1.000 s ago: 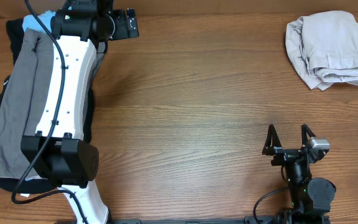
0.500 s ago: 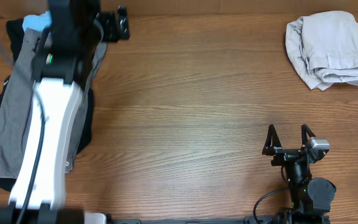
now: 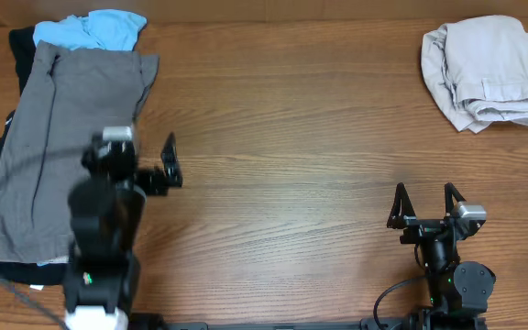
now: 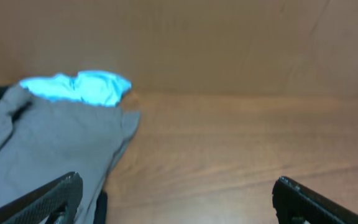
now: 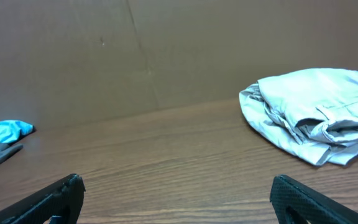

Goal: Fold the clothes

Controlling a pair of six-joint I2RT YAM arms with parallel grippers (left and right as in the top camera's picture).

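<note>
The beige shorts [image 3: 489, 71] lie bunched and wrinkled at the back right of the table. They also show in the right wrist view [image 5: 312, 112], far ahead to the right. My right gripper [image 3: 424, 200] is open and empty near the front edge, well in front of the shorts; its jaws [image 5: 176, 183] stand wide apart over bare wood. My left gripper [image 3: 145, 158] is open and empty at the left. In the left wrist view [image 4: 176, 183] its left finger is over the grey shorts and its right finger over wood.
Grey shorts [image 3: 58, 147] lie spread over a dark pile at the left edge, also in the left wrist view [image 4: 48, 137]. A light blue garment [image 3: 99, 27] sits at the back left. A brown wall [image 5: 166, 50] closes the far side.
My left arm has drawn back from the back left corner toward the front, uncovering the grey shorts. The right arm and the beige shorts have not moved.
</note>
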